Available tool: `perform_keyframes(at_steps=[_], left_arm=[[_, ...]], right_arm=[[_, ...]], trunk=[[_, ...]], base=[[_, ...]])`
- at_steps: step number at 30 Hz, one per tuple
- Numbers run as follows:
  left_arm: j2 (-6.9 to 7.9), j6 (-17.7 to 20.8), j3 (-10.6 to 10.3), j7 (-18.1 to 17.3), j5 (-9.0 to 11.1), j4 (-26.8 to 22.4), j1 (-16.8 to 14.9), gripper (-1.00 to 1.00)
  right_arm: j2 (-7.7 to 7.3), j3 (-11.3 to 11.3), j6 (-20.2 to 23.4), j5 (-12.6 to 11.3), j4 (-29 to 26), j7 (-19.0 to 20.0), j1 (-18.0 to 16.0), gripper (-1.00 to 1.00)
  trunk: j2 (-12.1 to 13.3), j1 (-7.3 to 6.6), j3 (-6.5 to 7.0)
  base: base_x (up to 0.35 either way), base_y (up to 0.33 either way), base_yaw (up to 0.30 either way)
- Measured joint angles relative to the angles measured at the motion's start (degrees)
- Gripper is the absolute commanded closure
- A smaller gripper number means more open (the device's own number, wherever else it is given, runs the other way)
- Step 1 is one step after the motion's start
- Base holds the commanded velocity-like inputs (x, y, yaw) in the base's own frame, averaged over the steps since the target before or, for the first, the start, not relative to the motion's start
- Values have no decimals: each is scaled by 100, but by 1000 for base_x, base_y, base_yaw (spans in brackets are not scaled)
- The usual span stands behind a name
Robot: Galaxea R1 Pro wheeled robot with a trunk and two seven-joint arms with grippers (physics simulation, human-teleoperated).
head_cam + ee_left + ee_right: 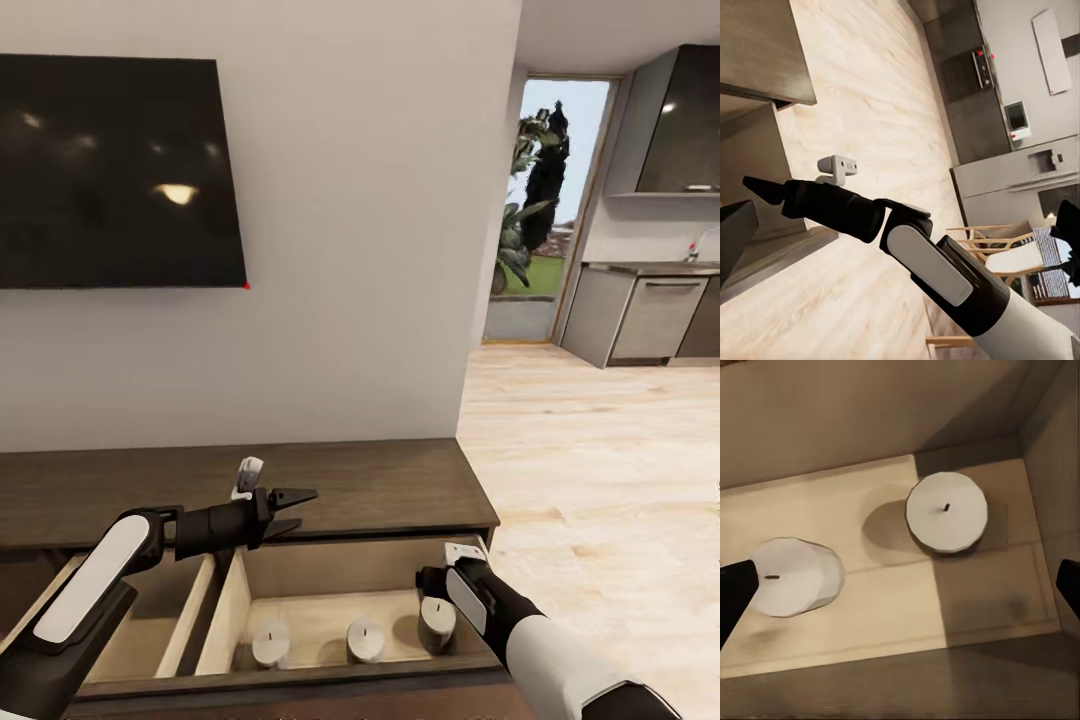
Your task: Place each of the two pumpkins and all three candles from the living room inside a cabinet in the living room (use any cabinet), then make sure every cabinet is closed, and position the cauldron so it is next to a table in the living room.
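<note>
The dark-brown cabinet (380,485) stands under the wall with its right drawer (330,610) pulled out. Three pale candles stand in a row inside: one (270,641), a second (365,638) and a third (437,622). My right gripper (432,588) hangs open over the drawer's right end, just above the third candle. In the right wrist view, two candles (946,510) (791,576) sit on the drawer floor, and the open right gripper (900,592) holds nothing. My left gripper (300,508) is open and empty above the cabinet top. The pumpkins and cauldron are out of view.
A dark TV (120,170) hangs on the wall above the cabinet. A second drawer (150,620) stands open at the left. Pale wood floor (600,480) runs right toward a doorway (545,200) and kitchen units (650,315). My right arm (930,262) crosses the left wrist view.
</note>
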Motion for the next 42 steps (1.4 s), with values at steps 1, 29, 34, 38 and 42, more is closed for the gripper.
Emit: perform_keyframes(at_steps=[1, 29, 34, 38, 42], left_arm=[[0, 0, 0, 0, -3, 0, 0, -100], [-32, -8, -30, 9, -57, 0, 0, -100], [-32, -4, -29, 9, -47, 0, 0, -100], [-23, -1, -22, 4, -47, 0, 0, -100], [-24, -1, -22, 5, -46, 0, 0, -100]], right_arm=[[0, 3, 0, 0, 0, 0, 0, -100], [9, 11, 34, -1, 0, 8, 0, -100], [9, 17, 43, -1, 2, 6, 0, -100], [9, 17, 41, -1, 0, 8, 0, -100], [9, 17, 39, -1, 0, 8, 0, -100]], trunk=[[40, -21, 18], [764, -417, 341], [764, -416, 341], [764, -419, 342], [764, -417, 341]], base=[[-232, 79, 0], [-286, 43, 0], [-265, -16, 0], [-100, -1, 0], [-153, -26, 0]])
